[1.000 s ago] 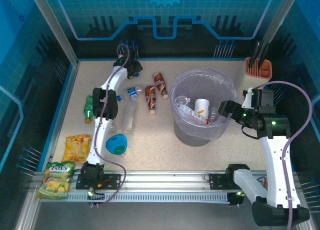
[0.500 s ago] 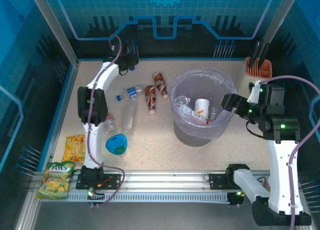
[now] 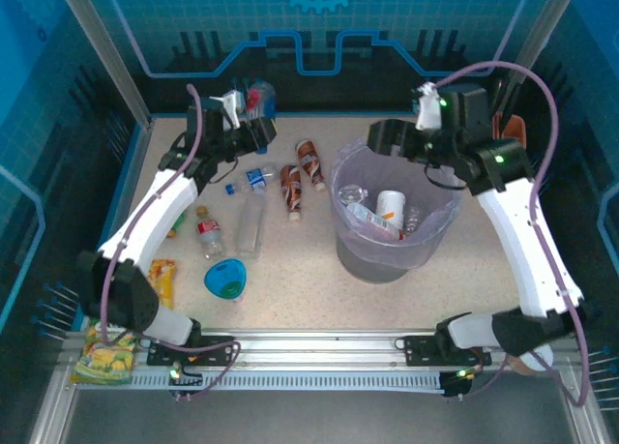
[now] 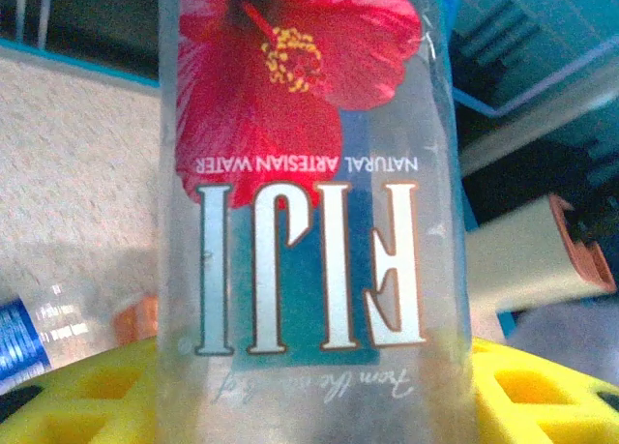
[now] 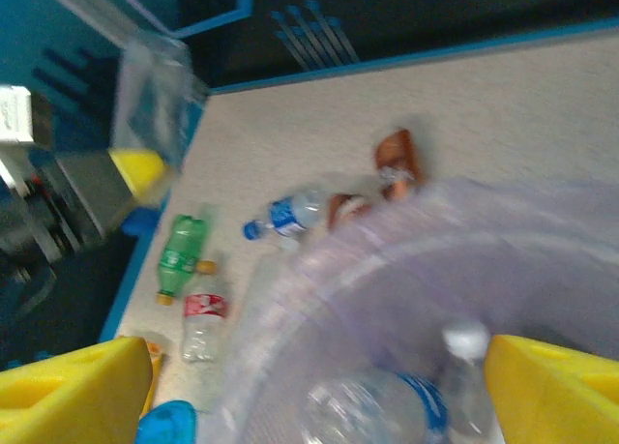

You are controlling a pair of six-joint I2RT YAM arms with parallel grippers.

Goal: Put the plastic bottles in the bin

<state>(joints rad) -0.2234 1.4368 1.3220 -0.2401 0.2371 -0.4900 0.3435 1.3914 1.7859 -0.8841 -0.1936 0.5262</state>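
Left gripper [image 3: 250, 123] clamped on a Fiji bottle [image 3: 257, 96], far-left of the bin [image 3: 387, 260]; right gripper [image 3: 379, 134] wide open and empty at the bin's far rim.

Left wrist view: Fiji bottle [image 4: 309, 222] is pinched between the 2 yellow fingers [image 4: 542, 391], label upside down to the camera. Right wrist view: right gripper [image 5: 309, 396] is spread with nothing between the fingers, and the bin [image 5: 464, 212] sits below it. In the bin: white-labelled bottle [image 3: 390, 207] plus clear ones. On the table left of the bin: 2 brown-labelled bottles [image 3: 290, 188], blue-labelled bottle [image 3: 253, 178], clear bottle [image 3: 250, 222], red-labelled bottle [image 3: 208, 233], green bottle [image 5: 179, 255]. Blue bowl [image 3: 224, 278] is near-left of the bin.
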